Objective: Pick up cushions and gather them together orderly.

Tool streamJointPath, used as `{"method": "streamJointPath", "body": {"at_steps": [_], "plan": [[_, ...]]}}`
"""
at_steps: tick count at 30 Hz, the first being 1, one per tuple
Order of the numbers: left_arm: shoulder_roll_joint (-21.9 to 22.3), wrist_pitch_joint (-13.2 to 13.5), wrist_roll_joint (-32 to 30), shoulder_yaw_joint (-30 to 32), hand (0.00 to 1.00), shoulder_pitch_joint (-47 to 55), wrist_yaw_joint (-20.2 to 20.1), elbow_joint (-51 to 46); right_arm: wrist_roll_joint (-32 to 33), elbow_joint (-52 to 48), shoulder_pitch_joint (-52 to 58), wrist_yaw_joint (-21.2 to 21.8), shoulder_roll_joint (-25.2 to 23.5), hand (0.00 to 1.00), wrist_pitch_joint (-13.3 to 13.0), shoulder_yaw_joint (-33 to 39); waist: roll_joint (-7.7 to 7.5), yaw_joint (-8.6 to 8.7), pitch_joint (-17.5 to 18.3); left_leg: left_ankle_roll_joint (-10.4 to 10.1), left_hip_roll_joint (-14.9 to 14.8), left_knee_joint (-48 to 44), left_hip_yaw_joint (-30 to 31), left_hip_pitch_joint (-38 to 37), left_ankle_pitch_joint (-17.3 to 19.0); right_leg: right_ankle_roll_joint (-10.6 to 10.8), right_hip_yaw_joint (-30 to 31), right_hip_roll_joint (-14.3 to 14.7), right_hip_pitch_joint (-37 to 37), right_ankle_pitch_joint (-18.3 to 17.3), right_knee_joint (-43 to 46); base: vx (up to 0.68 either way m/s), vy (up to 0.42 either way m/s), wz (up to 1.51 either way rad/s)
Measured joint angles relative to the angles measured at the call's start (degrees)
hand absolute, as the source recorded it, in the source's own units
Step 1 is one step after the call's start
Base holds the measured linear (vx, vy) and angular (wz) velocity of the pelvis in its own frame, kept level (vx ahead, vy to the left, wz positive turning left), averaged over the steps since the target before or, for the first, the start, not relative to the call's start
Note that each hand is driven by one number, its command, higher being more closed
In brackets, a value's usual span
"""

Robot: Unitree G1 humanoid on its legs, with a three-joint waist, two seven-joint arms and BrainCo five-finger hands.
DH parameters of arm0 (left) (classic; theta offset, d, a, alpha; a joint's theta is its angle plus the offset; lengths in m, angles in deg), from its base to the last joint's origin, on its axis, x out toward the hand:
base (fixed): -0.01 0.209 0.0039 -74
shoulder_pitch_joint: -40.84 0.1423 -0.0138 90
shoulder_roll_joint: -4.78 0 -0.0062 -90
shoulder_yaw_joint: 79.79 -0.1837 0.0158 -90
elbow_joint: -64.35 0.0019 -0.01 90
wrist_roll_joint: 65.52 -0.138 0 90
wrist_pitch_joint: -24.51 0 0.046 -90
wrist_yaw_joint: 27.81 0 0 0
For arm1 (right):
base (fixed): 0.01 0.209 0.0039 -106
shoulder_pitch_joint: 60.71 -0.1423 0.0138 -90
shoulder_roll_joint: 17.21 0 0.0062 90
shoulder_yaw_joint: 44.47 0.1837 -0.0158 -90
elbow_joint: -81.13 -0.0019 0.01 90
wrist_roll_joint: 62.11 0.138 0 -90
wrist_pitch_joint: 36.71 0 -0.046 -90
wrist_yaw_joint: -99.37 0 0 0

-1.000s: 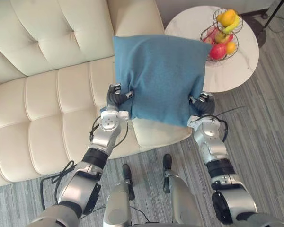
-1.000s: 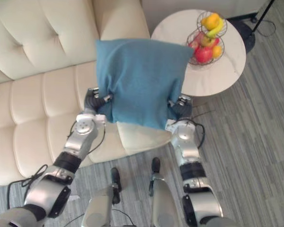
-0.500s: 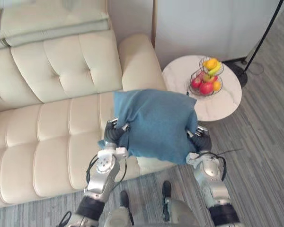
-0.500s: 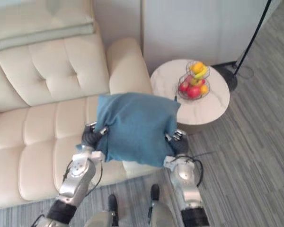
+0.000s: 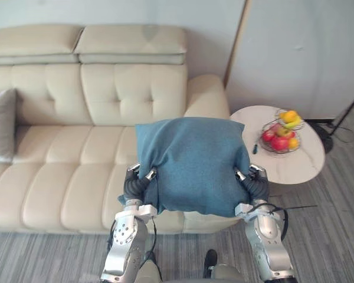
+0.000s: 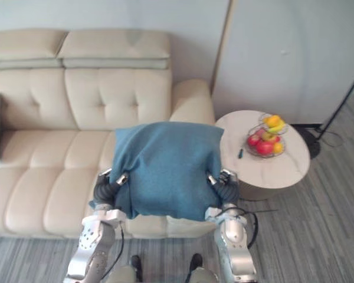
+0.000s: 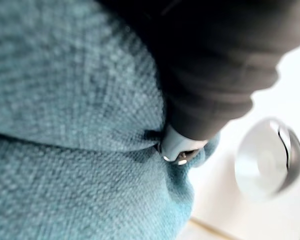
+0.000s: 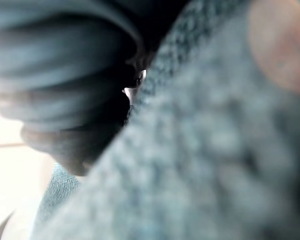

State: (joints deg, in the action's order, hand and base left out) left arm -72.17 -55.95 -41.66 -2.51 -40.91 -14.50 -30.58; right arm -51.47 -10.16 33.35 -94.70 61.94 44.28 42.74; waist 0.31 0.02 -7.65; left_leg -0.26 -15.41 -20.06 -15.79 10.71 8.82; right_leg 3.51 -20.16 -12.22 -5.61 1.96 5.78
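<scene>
Cushion work is mid-carry: the blue cushion (image 5: 192, 165) hangs in the air in front of the cream sofa (image 5: 76, 177), held broadside between both hands and clear of the seat. The left hand (image 5: 137, 181) grips its lower left edge with fingers curled into the cloth. The right hand (image 5: 255, 181) does the same on the lower right edge. In the left wrist view a silver finger (image 7: 179, 147) presses into a fold of the blue weave, and the right wrist view shows the same fabric lying tight against that hand's dark cover. The cushion stands roughly upright, its top edge level with the sofa's seat line in the eye views and its bottom edge sagging a little between the two wrists.

A grey cushion (image 5: 1, 124) leans against the backrest at the sofa's far left end, well apart from the blue one. To the right of the sofa arm stands a round white worktop (image 5: 295, 162) bearing a wire fruit basket (image 5: 280, 137). A small dark object (image 5: 255, 148), too small to name, lies on it near the basket. A thin black lamp pole (image 5: 348, 109) rises from the grey plank floor (image 5: 330, 224) beyond it.
</scene>
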Motion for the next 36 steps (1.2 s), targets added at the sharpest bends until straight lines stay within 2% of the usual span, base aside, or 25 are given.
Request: {"method": "streamJointPath", "body": {"at_steps": [1, 2, 3, 4, 5, 6, 9, 10, 11, 12, 13, 14, 15, 17, 19, 22, 24, 26, 28, 29, 31, 33, 34, 35, 36], "plan": [[0.04, 0.00, 0.01, -0.20, 1.00, -0.07, 0.00, 0.22, -0.06, 0.01, 0.00, -0.04, 0.08, 1.00, 0.00, 0.28, 0.15, 0.05, 0.09, -0.09, -0.30, -0.34, -0.36, -0.08, 0.04, 0.34, -0.30, -0.24, 0.18, 0.22, -0.21, -0.03, 0.326, 0.58], [0.50, 0.04, 0.01, -1.08, 1.00, -0.10, 0.00, 0.97, -0.69, 0.09, 0.13, -0.13, 0.97, 1.00, 0.01, 0.82, 1.22, 0.42, 0.74, -1.02, -1.74, 0.01, -0.95, -0.85, -0.27, 2.10, -1.40, -1.17, 0.93, 1.36, -1.43, 0.00, 0.394, 0.48], [1.22, 0.16, 0.01, -1.86, 1.00, -0.25, -0.01, 1.81, -1.08, 0.17, 0.16, -0.16, 2.15, 1.00, 0.02, 1.27, 2.98, 0.84, 1.86, -6.13, -1.93, 2.28, -0.37, -1.30, -1.10, 3.77, -2.02, -1.88, 1.13, 2.51, -2.49, 0.01, 0.448, 0.64], [0.94, 0.16, 0.01, -2.36, 1.00, -1.25, -0.02, 2.92, -1.77, 0.79, 0.15, -0.20, 1.53, 1.00, 0.03, 2.37, 2.29, 1.05, 1.95, -10.30, 0.12, 3.12, 0.24, -1.34, -1.79, 4.57, -1.92, -3.77, 1.46, 3.28, -3.28, 0.01, 0.485, 0.55], [-0.18, 0.25, -0.03, -2.53, 1.00, -1.78, -0.02, 3.85, -2.25, 2.53, 0.23, -0.25, 0.01, 1.00, 0.12, 2.80, 0.14, 1.29, 2.14, -8.91, 3.67, 3.68, -0.07, -1.08, -1.51, 3.53, -0.44, -6.47, 1.17, 2.95, -3.92, 0.00, 0.412, 0.47], [-1.20, 0.27, -0.04, -2.48, 1.00, -1.78, 0.00, 4.25, -2.59, 3.53, 0.53, -0.25, -1.01, 1.00, 0.30, 2.78, -0.97, 1.31, 2.58, -7.84, 5.32, 2.87, -0.14, -0.32, -0.89, 2.26, 1.06, -7.71, 0.44, 2.21, -3.40, 0.00, 0.355, 0.31], [-3.17, 0.32, -0.13, -2.06, 1.00, -1.76, 0.02, 5.47, -3.42, 6.80, 0.53, -0.13, -3.06, 1.00, 0.84, 2.22, -1.60, 0.48, 2.31, -5.08, 7.07, -2.45, -0.28, 1.61, 2.57, -1.25, 4.64, -9.83, -3.99, 4.69, 4.96, 0.01, 0.296, 0.00], [-3.25, 0.25, -0.44, -1.84, 1.00, -1.56, 0.02, 6.29, -3.41, 7.79, 0.60, 0.03, -3.00, 1.00, 1.51, 2.04, -1.72, 0.09, 2.26, -4.47, 7.23, -2.39, -0.85, 1.13, 2.75, -3.06, 7.27, -9.73, -5.68, 6.75, 7.24, 0.04, 0.328, -0.19], [-3.35, 0.15, -0.86, -1.83, 1.00, -1.39, 0.01, 6.59, -3.40, 8.19, 0.65, 0.09, -3.09, 1.00, 1.71, 2.03, -1.83, 0.26, 2.16, -3.95, 7.48, -1.98, -0.86, 0.74, 2.83, -3.41, 9.23, -9.31, -6.66, 6.64, 9.38, 0.05, 0.308, -0.03], [-3.60, -0.05, -1.20, -1.82, 1.00, -1.04, -0.08, 6.67, -3.24, 8.84, 0.72, 0.29, -3.31, 1.00, 1.71, 2.04, -1.62, 0.88, 1.77, -3.13, 7.39, -1.27, -0.15, 0.27, 2.82, -0.41, 13.13, -6.36, -7.48, 0.59, 13.34, 0.05, 0.161, 0.28], [-3.77, -0.32, -1.23, -1.84, 1.00, -0.73, -0.15, 6.73, -3.24, 8.99, 1.17, 0.38, -3.49, 1.00, 1.72, 2.06, -2.20, 1.74, 1.68, -2.41, 7.87, 0.36, 0.58, -0.65, 2.34, 0.68, 15.27, -2.67, -7.23, -3.61, 15.28, 0.06, 0.050, 0.29], [-3.79, -0.37, -1.25, -1.85, 1.00, -0.46, -0.23, 6.73, -3.19, 9.01, 1.16, 0.68, -3.36, 1.00, 1.72, 1.97, -3.17, 2.12, 1.54, -2.86, 9.03, 2.91, 0.22, -2.38, 0.86, -0.05, 14.90, 0.22, -7.18, -7.40, 15.69, 0.12, 0.010, -0.01], [-4.04, -0.37, -1.26, -1.88, 1.00, -0.61, -0.69, 6.76, -2.91, 8.99, 0.37, 1.12, -2.77, 1.00, 1.44, 1.92, -3.00, 2.22, 1.37, -2.80, 9.82, 5.30, -0.91, -4.06, -0.06, -0.68, 13.43, 2.90, -5.72, -7.72, 10.61, 0.15, 0.020, -0.21], [-4.24, -0.36, -1.48, -1.92, 1.00, -1.21, -2.05, 6.55, -1.85, 9.11, 0.57, 1.47, -2.30, 1.00, 1.22, 1.92, -2.03, 3.13, 0.78, -2.81, 10.30, 6.32, -0.62, -3.96, -0.54, -0.22, 13.59, 3.66, -3.69, -6.47, 6.36, 0.13, 0.011, -0.12], [-4.28, -0.49, -2.07, -2.62, 1.00, -1.21, -2.33, 6.55, -1.67, 9.07, 1.35, 1.66, -1.85, 1.00, 1.23, 2.04, -1.90, 3.69, 0.69, -3.38, 10.43, 9.00, 1.65, -5.07, -1.71, -0.76, 17.50, 4.89, -3.08, -6.57, 5.89, 0.09, -0.020, 0.16], [-4.17, -0.54, -2.22, -4.55, 1.00, -0.45, -3.10, 6.14, -1.66, 8.25, 3.85, 1.66, -0.58, 1.00, 1.21, 2.56, -1.83, 3.67, 0.62, -3.87, 10.06, 10.49, 2.89, -6.57, -2.53, -1.36, 17.27, 5.17, -1.50, -7.68, 6.25, 0.07, -0.043, 0.40], [-3.90, -0.63, -2.26, -5.13, 1.00, -0.26, -3.90, 5.66, -1.62, 4.41, 6.94, 1.64, -0.62, 1.00, 1.23, 3.13, -1.44, 3.71, 0.24, -3.79, 8.81, 4.42, 3.29, -4.00, -1.02, -1.01, 15.43, 4.90, 0.11, -9.19, 6.30, 0.03, -0.065, 0.46], [-3.41, -0.70, -2.25, -4.89, 1.00, 2.19, -4.02, 2.33, -1.60, -2.70, 10.61, 1.64, -1.04, 1.00, 1.24, 2.77, -0.06, 2.43, -0.88, -2.26, 4.73, -9.33, 1.80, 0.13, 1.43, -1.32, 15.17, 6.41, 2.50, -10.86, 6.54, -0.01, -0.056, 0.03], [-2.77, -0.70, -2.25, -4.21, 1.00, 3.78, -4.03, 0.59, -1.54, -4.91, 11.15, 1.64, -1.10, 1.00, 1.24, 2.43, 0.09, 1.87, -0.76, -2.26, 3.34, -13.42, 1.94, 1.32, 1.43, -1.83, 16.48, 7.11, 2.84, -12.02, 6.73, -0.02, -0.011, -0.29], [-1.89, -0.69, -2.25, -3.85, 1.00, 4.23, -4.03, -0.56, -1.48, -6.89, 11.09, 1.61, -1.06, 1.00, 1.23, 2.44, -0.31, 0.53, -0.90, -1.96, 2.52, -15.43, 2.23, 2.46, 2.04, -2.02, 18.34, 7.65, 2.58, -12.16, 6.60, 0.00, 0.038, -0.62], [-0.82, -0.61, -2.27, -3.30, 1.00, 4.17, -4.04, -1.44, -1.50, -8.65, 10.30, 1.50, -1.10, 1.00, 1.14, 2.43, -0.03, -0.15, -0.71, -1.51, 3.03, -11.99, 3.81, 2.24, 4.26, -2.02, 20.98, 8.01, 2.07, -12.10, 6.29, 0.04, 0.085, -0.67], [-0.22, -0.45, -2.30, -2.89, 1.00, 4.21, -4.03, -2.21, -1.54, -9.10, 9.21, 1.22, -1.04, 1.00, 0.85, 2.38, 0.10, -0.33, -0.57, -2.14, 4.38, -2.88, 7.35, 1.99, 3.70, -1.06, 23.84, 7.90, 0.79, -11.66, 6.48, 0.10, 0.180, -0.78], [-0.56, -0.31, -2.33, -2.75, 1.00, 4.22, -4.02, -2.29, -1.57, -8.40, 8.85, 0.93, -1.16, 1.00, 0.84, 2.20, -0.36, -0.54, -0.34, -5.95, 5.40, 0.42, 6.85, -0.17, 1.07, 0.53, 25.56, 7.55, 0.39, -10.95, 6.54, 0.11, 0.159, -0.65], [-0.75, -0.32, -2.34, -2.76, 1.00, 4.34, -4.01, -2.30, -1.58, -8.33, 9.10, 0.85, -1.25, 1.00, 0.92, 2.12, -0.82, -0.51, -0.02, -5.71, 5.76, 0.98, 5.99, -0.74, 0.81, 0.85, 26.21, 7.16, 0.49, -10.50, 5.95, 0.20, 0.220, -0.71], [-0.80, -0.32, -2.37, -2.76, 1.00, 4.37, -4.01, -2.34, -1.60, -8.45, 9.82, 0.68, -2.47, 1.00, 1.03, 2.06, -2.22, -0.34, 0.94, -5.35, 6.63, 1.04, 4.00, -0.88, 0.97, 2.14, 27.34, 5.90, 0.64, -9.12, 3.64, 0.18, 0.161, -0.50]]}}
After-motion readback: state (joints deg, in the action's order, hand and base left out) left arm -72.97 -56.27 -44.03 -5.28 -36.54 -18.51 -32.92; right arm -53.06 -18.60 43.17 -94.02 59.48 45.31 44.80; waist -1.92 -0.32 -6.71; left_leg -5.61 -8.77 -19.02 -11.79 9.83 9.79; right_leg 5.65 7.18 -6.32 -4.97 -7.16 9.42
